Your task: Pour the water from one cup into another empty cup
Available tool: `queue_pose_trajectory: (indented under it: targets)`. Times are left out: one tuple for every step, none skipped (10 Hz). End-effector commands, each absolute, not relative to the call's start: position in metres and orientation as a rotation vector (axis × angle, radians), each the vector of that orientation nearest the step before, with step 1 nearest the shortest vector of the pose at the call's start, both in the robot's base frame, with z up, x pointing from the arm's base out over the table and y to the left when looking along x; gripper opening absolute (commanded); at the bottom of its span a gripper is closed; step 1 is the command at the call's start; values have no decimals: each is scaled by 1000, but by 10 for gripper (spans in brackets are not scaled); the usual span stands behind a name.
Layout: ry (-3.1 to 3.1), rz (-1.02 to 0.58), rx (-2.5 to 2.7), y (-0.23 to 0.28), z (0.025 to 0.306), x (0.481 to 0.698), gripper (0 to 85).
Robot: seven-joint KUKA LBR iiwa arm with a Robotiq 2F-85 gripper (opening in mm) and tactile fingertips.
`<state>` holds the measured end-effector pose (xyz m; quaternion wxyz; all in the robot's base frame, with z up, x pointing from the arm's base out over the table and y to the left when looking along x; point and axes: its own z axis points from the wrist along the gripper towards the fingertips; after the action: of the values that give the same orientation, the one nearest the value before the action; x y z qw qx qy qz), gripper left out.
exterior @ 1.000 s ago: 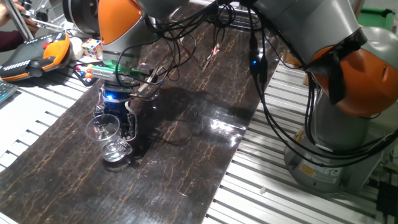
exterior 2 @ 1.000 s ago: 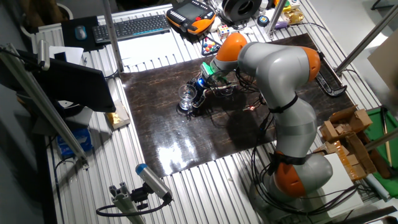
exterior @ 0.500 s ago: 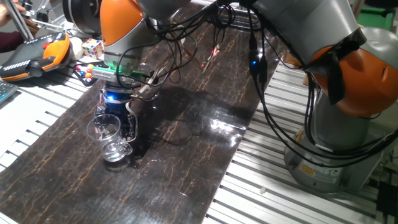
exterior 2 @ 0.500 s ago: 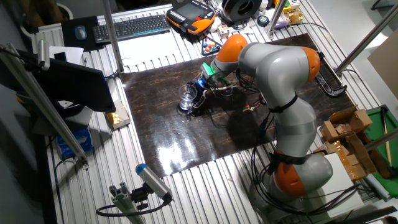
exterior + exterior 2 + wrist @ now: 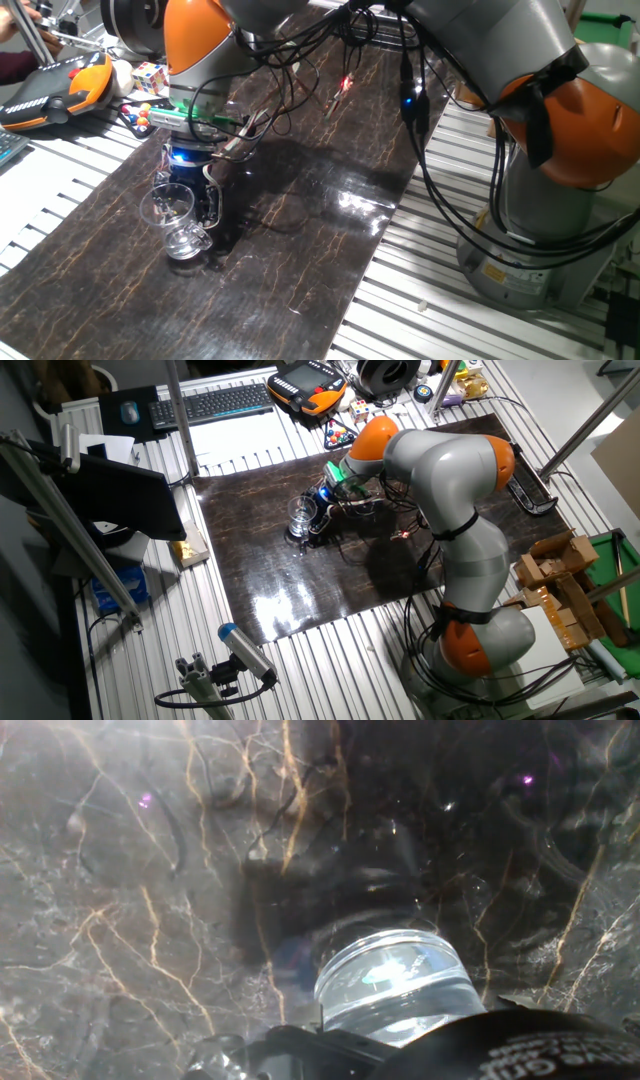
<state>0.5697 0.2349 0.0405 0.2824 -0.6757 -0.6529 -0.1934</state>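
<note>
My gripper (image 5: 196,200) is open, just above the mat. A clear glass cup (image 5: 186,244) with a thick base stands on the mat right by the gripper. In the other fixed view the gripper (image 5: 314,517) sits right by the cup. The hand view shows a clear glass cup (image 5: 398,984) close against a black finger (image 5: 530,1045). I cannot make out the water.
A dark marble-patterned mat (image 5: 300,230) covers the slatted metal table (image 5: 430,300). An orange teach pendant (image 5: 55,88), a puzzle cube (image 5: 148,76) and small items lie at the back left. Loose cables (image 5: 290,85) hang from the arm over the mat.
</note>
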Motion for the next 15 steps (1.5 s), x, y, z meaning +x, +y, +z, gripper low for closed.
queue_pose_trajectory:
  targets:
    - [-1741, -518, -1810, 235, 41, 570, 850]
    - [-1726, -522, -1804, 235, 40, 570, 850]
    - [-1714, -526, -1800, 235, 41, 570, 850]
    - [-1711, -525, -1800, 235, 42, 570, 850]
    - [-1708, -524, -1797, 235, 43, 570, 850]
    - [-1709, -526, -1794, 235, 44, 570, 850]
    - [-1713, -529, -1790, 235, 45, 571, 850]
    - [-1706, -527, -1788, 235, 48, 571, 850]
    - [-1701, -525, -1786, 235, 49, 570, 850]
    - [-1693, -528, -1785, 236, 49, 570, 850]
    - [-1690, -529, -1784, 236, 49, 569, 850]
    - [-1691, -531, -1782, 236, 49, 569, 850]
    - [-1698, -534, -1776, 236, 49, 569, 850]
    - [-1707, -538, -1769, 236, 49, 569, 850]
    - [-1720, -543, -1761, 236, 49, 569, 850]
